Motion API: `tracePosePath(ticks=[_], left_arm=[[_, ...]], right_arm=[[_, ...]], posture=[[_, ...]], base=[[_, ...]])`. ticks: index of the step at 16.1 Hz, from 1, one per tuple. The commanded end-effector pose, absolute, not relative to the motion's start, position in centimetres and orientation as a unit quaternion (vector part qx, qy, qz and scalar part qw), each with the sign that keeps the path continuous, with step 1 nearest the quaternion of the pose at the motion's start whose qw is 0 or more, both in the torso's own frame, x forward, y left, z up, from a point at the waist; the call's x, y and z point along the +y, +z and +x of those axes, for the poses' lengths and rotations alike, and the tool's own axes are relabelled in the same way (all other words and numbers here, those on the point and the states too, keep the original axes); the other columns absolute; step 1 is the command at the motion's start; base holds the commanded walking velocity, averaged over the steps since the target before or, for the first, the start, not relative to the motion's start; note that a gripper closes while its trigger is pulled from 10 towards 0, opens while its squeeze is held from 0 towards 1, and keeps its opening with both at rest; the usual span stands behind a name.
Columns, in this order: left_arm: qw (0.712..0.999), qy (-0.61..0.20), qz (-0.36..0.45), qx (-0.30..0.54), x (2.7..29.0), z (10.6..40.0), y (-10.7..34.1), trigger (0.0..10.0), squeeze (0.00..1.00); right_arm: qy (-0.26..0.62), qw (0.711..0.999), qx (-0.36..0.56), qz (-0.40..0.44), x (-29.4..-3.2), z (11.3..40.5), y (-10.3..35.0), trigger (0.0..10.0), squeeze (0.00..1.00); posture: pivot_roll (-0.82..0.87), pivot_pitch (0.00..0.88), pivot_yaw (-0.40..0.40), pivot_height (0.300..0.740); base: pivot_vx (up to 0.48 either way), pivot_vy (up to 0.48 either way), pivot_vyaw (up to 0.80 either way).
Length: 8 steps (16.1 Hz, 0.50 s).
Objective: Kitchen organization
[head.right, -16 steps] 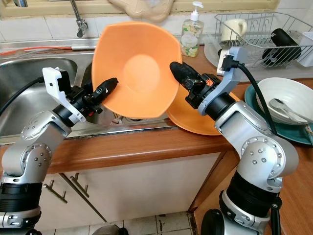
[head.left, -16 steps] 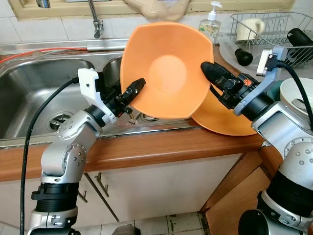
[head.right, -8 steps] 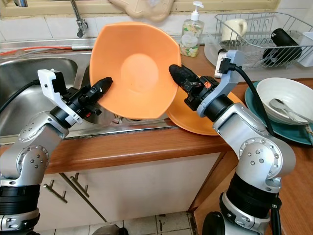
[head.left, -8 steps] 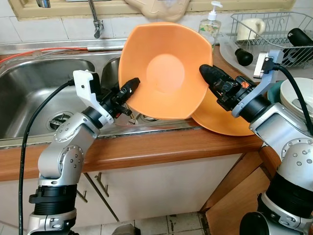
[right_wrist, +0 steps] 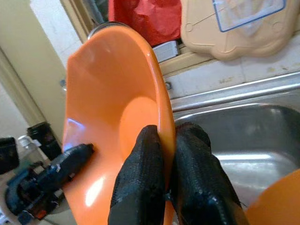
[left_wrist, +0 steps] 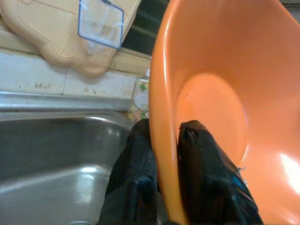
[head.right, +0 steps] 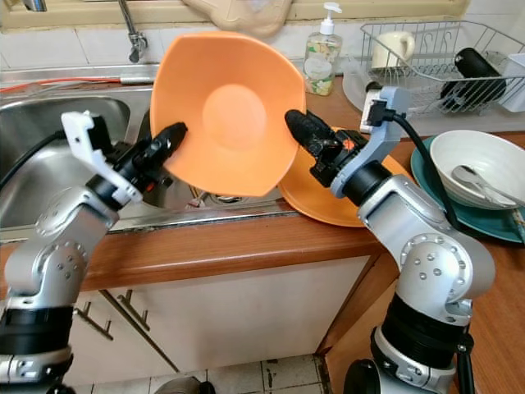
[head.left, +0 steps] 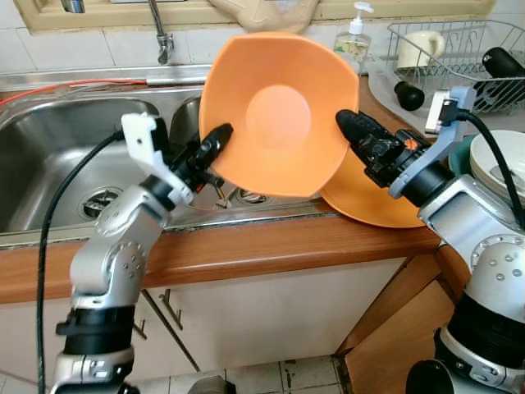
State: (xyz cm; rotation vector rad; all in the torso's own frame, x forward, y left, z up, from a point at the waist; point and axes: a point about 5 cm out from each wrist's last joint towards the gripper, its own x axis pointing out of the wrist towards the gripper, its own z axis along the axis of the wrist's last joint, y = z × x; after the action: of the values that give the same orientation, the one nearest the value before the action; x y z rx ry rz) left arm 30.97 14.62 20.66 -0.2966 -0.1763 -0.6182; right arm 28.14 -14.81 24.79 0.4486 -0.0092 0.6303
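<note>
Stainless steel double sink (head.left: 57,156) set into a brown wooden countertop (head.left: 271,246), chrome tap (head.left: 160,33) at the back. White tiled wall (head.left: 74,48) behind, pale yellow window sill (head.left: 107,15) above. Cream cabinet doors (head.left: 271,316) with slim metal handles (head.left: 176,328) below the counter. Light tiled floor (head.left: 287,376). Wire dish rack (head.right: 447,57) in the far corner. Even, bright daylight.

Bright even daylight, left arm motion-blurred
</note>
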Motion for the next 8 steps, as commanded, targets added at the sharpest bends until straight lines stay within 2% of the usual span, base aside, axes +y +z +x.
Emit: tracePosePath(ticks=[1, 4, 5, 6, 8], left_arm=[[0.946, -0.291, -0.120, -0.074, 14.58, 31.25, 20.31, 0.0, 0.00], [0.945, -0.292, -0.125, -0.081, 14.50, 31.25, 20.49, 0.0, 0.00], [0.945, -0.289, -0.127, -0.084, 14.53, 31.28, 20.56, 0.0, 0.00], [0.945, -0.285, -0.131, -0.088, 14.60, 31.36, 20.67, 0.0, 0.00], [0.950, -0.266, -0.134, -0.096, 15.07, 31.60, 20.91, 0.0, 0.00]], right_arm=[[0.316, 0.924, -0.025, 0.213, -14.45, 28.08, 25.48, 10.0, 0.00], [0.313, 0.926, -0.026, 0.209, -14.46, 28.12, 25.39, 10.0, 0.00], [0.313, 0.925, -0.027, 0.213, -14.47, 28.13, 25.37, 10.0, 0.65], [0.317, 0.923, -0.028, 0.218, -14.48, 28.14, 25.38, 10.0, 1.00], [0.314, 0.927, -0.028, 0.202, -14.53, 28.16, 25.40, 10.0, 1.00]], posture=[[-0.07, 0.000, 0.026, 0.740], [-0.07, 0.000, 0.026, 0.740], [-0.07, 0.000, 0.026, 0.740], [-0.07, 0.000, 0.024, 0.740], [-0.07, 0.000, 0.023, 0.740]], base=[[0.000, 0.000, 0.00], [0.000, 0.000, 0.00], [0.000, 0.000, 0.00], [0.000, 0.000, 0.00], [0.000, 0.000, 0.00]])
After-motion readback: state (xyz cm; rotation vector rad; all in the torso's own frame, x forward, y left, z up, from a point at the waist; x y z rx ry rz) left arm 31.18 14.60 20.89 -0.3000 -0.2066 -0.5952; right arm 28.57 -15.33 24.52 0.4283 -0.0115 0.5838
